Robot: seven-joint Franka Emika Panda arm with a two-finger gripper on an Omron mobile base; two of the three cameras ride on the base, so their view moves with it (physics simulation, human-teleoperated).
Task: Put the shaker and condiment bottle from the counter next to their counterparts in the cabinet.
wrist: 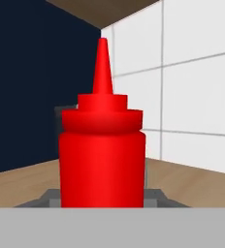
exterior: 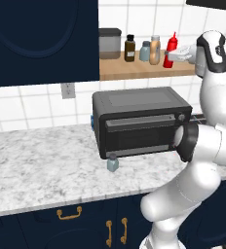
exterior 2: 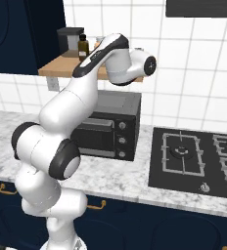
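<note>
I see the condiment bottle (exterior: 171, 47) leaning a little at the cabinet (exterior: 134, 71) shelf, just right of the tan bottle (exterior: 155, 50) and the matching small shaker (exterior: 145, 51). My gripper (exterior: 169, 59) is at the bottle's middle; I cannot tell whether the jaws are clamped on it or apart. The shaker (exterior: 112, 163) sits on the table (exterior: 42, 165) just before the toaster oven (exterior: 137, 121).

Glossy plastic condiment bottle (wrist: 102, 160); matt wooden cabinet (exterior: 134, 69); speckled marble counter (exterior: 42, 168).
</note>
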